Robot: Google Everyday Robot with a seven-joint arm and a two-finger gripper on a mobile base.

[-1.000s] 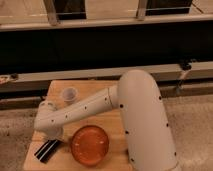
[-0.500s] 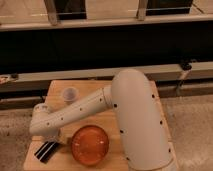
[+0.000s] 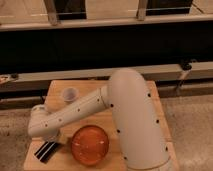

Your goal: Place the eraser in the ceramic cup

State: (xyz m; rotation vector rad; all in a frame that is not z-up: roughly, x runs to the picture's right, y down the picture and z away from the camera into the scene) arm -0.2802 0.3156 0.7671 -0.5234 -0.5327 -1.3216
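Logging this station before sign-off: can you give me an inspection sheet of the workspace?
Surface: wooden table, on a speckled floor.
Job's things: eraser lying flat at the front left corner; ceramic cup upright at the back left.
Clutter: orange bowl right of the eraser.
Grippers: gripper low between eraser and bowl, largely hidden under the arm.
Cables: nothing seen.
Surroundings: dark wall behind the table.

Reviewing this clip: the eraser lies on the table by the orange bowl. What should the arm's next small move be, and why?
Probably lower the gripper the last bit onto the eraser to grasp it. The gripper hangs just above the eraser, which lies flat at the table's front left, beside the orange bowl. The ceramic cup stands apart, farther back.
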